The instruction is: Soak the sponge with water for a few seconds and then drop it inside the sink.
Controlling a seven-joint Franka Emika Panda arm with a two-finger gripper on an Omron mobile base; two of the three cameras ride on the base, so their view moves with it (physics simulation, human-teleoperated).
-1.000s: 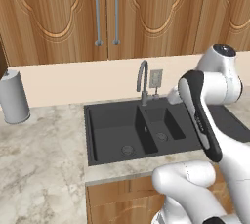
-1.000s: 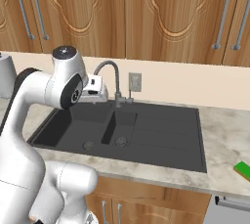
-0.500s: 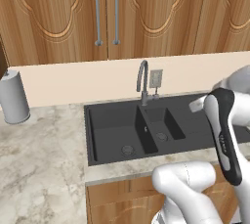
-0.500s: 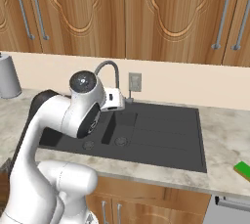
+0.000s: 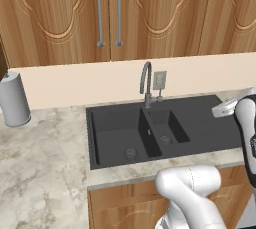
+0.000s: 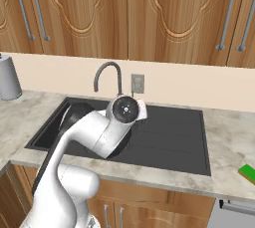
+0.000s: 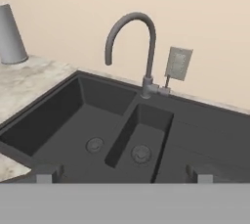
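The gripper (image 7: 122, 173) is spread wide and holds nothing, facing the sink (image 7: 44, 120) and its dry faucet (image 7: 141, 37). The sponge (image 6: 247, 172) lies untouched on the counter (image 6: 226, 142), far right of the sink. Every step remains: fetching, soaking, dropping.

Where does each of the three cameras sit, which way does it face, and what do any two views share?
Left base view: behind the arm's left, facing the sink, faucet and cabinets; white arm at lower right.
Right base view: behind its right, facing the same sink; arm at lower left, sponge on the counter's right.
Hand view: on the hand, looking along its open fingertips.
Shared: sink, faucet, wall outlet.
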